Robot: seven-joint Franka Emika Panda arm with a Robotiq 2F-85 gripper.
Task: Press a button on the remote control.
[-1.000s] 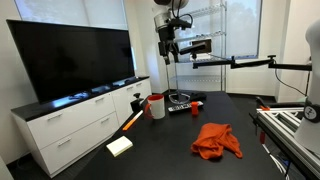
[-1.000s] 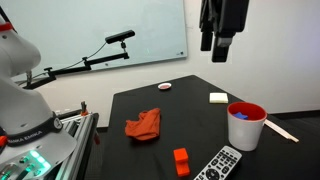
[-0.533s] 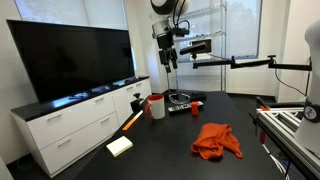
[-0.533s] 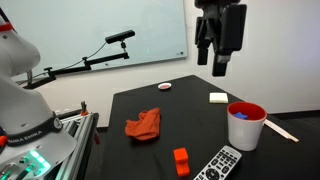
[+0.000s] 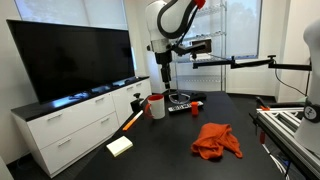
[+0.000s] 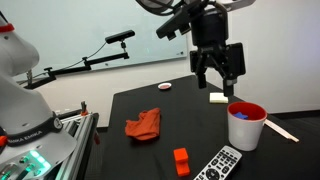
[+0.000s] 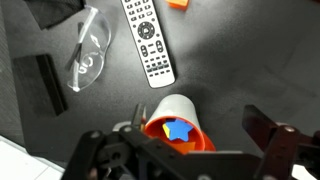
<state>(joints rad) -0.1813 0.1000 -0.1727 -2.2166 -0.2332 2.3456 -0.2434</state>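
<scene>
Surface: black table [image 6: 150, 105] in an office-like room; a whiteboard [image 6: 120, 30] hangs on the wall behind it in an exterior view.
Far left: dark television [image 5: 70, 58] on a white cabinet [image 5: 70, 125], standing beside the table in an exterior view.
Orange cloth [image 6: 143, 125]: crumpled, lying on the table left of centre, well apart from the other items.
Red block [image 6: 181, 160]: small, near the front edge, between the orange cloth and the remote control.
Remote control [image 6: 217, 165]: lies flat on the table at the front edge, button side up, just right of the red block and below the cup. In the wrist view [image 7: 148, 40] its rows of dark buttons are plainly legible and nothing touches it.
Clear item [image 7: 88, 60]: transparent, lying just beside the remote control in the wrist view; it is a pair of safety glasses.
Gripper [image 6: 218, 82]: hangs in the air above the table, pointing down, well clear of the remote control. Jaws stand wide apart with nothing between them.
White pad [image 6: 218, 98]: flat on the table behind the gripper.
Cup [image 6: 245, 125]: red and white, upright, just beside the remote control's far end. The wrist view looks down into it and shows blue and yellow contents.
Far right: thin wooden stick [image 6: 281, 128] lying at the table's edge beside the cup.
</scene>
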